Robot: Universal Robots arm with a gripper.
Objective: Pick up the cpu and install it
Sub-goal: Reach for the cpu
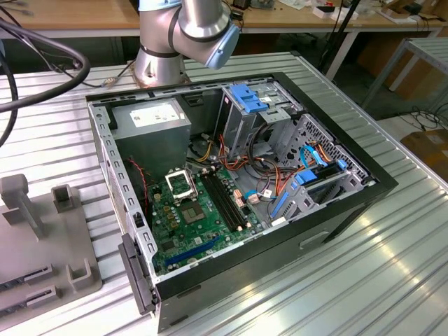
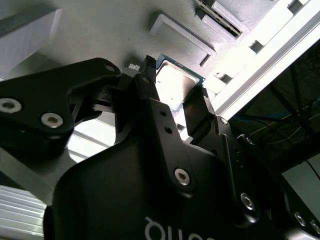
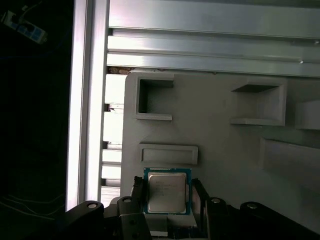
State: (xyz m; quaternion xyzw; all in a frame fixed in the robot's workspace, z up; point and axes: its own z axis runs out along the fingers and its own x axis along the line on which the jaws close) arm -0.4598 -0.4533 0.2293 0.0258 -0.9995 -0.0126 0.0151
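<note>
Slatted metal table [image 1: 392, 231], open PC case [image 1: 231, 280] on it, arm [image 1: 189, 28] behind the case in the exterior view. Grey parts tray [image 1: 42, 238] beside the case, on the exterior view's left. Inside the case: green motherboard [image 1: 183, 224], black socket [image 1: 180, 183] in its upper half. In the second wrist view, gripper [image 2: 176, 76] low over the tray, jaws set either side of the cpu [image 2: 175, 87]. In the first wrist view, cpu flat on the tray, silver lid up, thin green rim showing, just beside a raised rectangular block [image 3: 168, 154]. Fingers [image 3: 138, 186] close against two opposite edges. Reads as closed with the cpu clamped, though that is a judgement and not certain. Step in hand: the pick, at the grasp stage. Install not begun: cpu on the tray outside the case, well apart from the socket. Needs of the grasp, as judged: even squeeze on the edges only, chip level, no skew and no scrape on the tray. Orientation to be held true for the socket.
</note>
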